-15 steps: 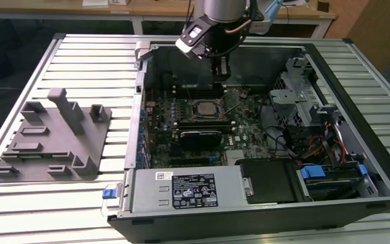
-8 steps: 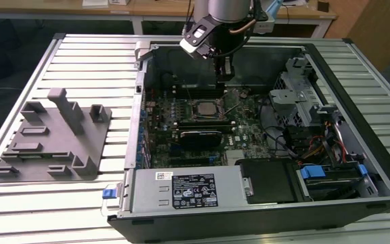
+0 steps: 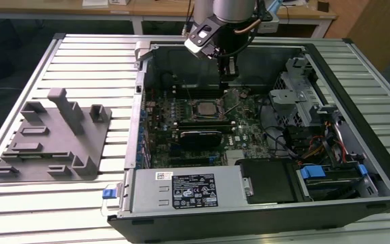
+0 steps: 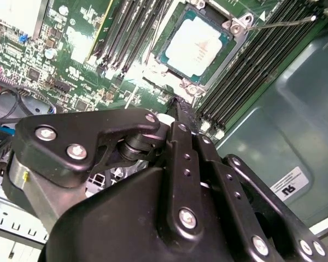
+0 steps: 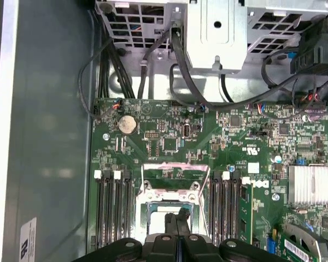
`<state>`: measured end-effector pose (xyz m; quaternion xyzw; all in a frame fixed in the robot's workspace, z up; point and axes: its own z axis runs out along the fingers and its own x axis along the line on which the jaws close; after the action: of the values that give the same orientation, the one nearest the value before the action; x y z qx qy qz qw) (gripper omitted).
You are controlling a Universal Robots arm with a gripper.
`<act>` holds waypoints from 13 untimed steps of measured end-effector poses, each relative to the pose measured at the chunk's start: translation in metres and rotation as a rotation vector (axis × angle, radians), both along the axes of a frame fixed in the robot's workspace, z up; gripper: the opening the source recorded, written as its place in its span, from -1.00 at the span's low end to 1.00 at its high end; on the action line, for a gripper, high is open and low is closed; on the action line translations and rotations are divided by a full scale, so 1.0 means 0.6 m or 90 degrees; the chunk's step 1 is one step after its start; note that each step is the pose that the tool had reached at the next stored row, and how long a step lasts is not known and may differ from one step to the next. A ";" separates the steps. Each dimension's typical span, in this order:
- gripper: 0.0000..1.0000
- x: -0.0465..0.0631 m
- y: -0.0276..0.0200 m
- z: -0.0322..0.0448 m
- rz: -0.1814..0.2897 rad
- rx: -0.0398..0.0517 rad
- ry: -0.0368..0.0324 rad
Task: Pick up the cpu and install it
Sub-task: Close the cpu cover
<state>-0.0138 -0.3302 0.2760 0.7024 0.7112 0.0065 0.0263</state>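
In the exterior view's upper centre, the gripper [image 3: 227,80] hangs clenched and empty above the cpu [image 3: 205,108], which is seated in the motherboard [image 3: 246,129].

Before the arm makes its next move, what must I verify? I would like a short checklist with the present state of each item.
1. cpu lies inside the socket: ok.
2. gripper holds nothing, fingers together: ok.
3. gripper is off the cpu, beside the socket's corner: ok.
4. cpu sits flat and square in the socket: cannot tell.
5. Socket lever is locked down: cannot tell.
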 end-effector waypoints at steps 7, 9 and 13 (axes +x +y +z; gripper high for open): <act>-0.79 0.015 0.0000 0.000 0.000 -0.0001 0.0000; -0.79 0.019 0.0000 0.000 0.000 -0.0001 0.0000; -0.79 0.028 0.0000 0.000 0.000 0.0000 0.0000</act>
<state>0.0028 -0.3302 0.2760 0.7024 0.7113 0.0065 0.0263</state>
